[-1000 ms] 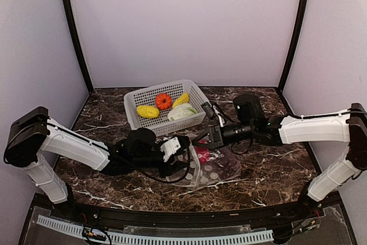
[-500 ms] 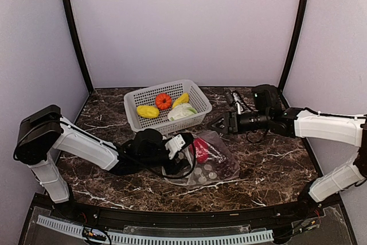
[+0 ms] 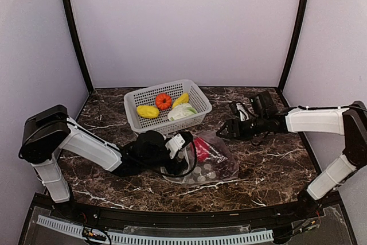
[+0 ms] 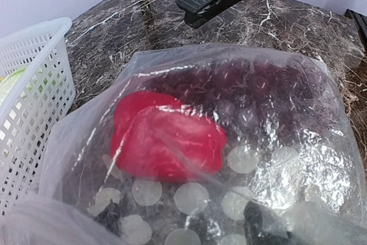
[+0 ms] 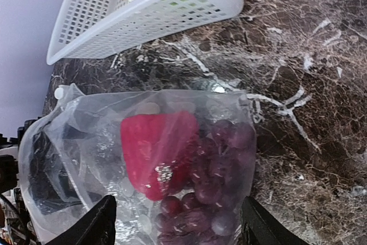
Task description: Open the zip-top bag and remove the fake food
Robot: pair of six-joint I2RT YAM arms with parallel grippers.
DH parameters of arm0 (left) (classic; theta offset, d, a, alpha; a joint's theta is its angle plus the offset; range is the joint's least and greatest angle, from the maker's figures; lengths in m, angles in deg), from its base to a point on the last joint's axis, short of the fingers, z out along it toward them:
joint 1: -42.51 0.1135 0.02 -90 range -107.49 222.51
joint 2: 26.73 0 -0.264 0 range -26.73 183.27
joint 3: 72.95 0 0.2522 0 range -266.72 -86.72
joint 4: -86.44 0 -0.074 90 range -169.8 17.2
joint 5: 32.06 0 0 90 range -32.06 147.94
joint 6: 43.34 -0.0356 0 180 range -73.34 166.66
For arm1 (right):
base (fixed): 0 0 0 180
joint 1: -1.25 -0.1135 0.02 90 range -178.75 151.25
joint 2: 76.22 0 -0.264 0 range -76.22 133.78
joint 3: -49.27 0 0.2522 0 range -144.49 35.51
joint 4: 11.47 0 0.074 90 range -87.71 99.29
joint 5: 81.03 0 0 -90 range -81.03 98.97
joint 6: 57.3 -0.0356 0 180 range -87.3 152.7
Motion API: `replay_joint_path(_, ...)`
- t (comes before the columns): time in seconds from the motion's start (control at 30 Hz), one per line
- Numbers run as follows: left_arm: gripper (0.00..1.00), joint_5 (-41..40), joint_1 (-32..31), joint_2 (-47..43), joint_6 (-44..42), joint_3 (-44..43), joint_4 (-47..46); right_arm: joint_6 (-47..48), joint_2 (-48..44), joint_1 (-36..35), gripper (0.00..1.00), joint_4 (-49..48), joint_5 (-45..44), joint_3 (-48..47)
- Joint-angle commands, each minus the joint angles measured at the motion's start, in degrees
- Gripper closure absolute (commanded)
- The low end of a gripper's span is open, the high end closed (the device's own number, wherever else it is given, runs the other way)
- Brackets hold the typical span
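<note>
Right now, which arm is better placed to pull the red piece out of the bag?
Right, probably. The right gripper is open, free and facing the red piece in the zip-top bag; the left gripper sits at the bag's edge, jaws showing through the plastic.

The left arm (image 3: 86,146) reaches from its base at the near left, stretched low and nearly flat over the table (image 3: 269,164) toward the middle. Its black wrist ends in the left pincer (image 3: 182,144), which sits at the edge of the zip-top bag (image 3: 215,162). Two dark fingertips show through the plastic, set apart. The right arm (image 3: 312,120) folds up from the near right, with the white forearm level and pointing left. The right pincer (image 3: 225,130) hangs spread wide and holds nothing, its fingertips (image 5: 100,226) well apart.
</note>
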Motion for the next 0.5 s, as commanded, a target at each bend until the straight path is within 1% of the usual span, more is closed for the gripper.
replay_joint_path(0.0,0.26,-1.33,0.16,1.13,1.76,0.16,-1.03,1.55,3.92,1.46,0.28,-1.95,0.28,-1.17)
replay_joint_path(0.13,0.25,-1.53,0.43,1.69,2.85,0.12,-1.73,2.35,7.34,2.21,0.32,-3.32,1.35,-1.88)
replay_joint_path(0.2,0.24,-1.35,0.65,2.0,3.49,0.09,-2.54,2.29,8.67,2.45,0.37,-4.83,2.83,-1.96)
replay_joint_path(0.33,0.23,-0.74,0.97,2.86,4.47,-0.18,-3.58,1.63,10.62,2.42,0.51,-7.42,6.31,-1.79)
replay_joint_path(0.4,0.22,-0.26,1.05,3.4,4.75,-0.52,-3.81,1.08,11.38,2.43,0.57,-9.17,7.61,-1.63)
replay_joint_path(0.47,0.22,0.05,1.08,3.95,4.83,-0.93,-3.8,0.69,12.32,2.42,0.58,-10.09,8.44,-1.61)
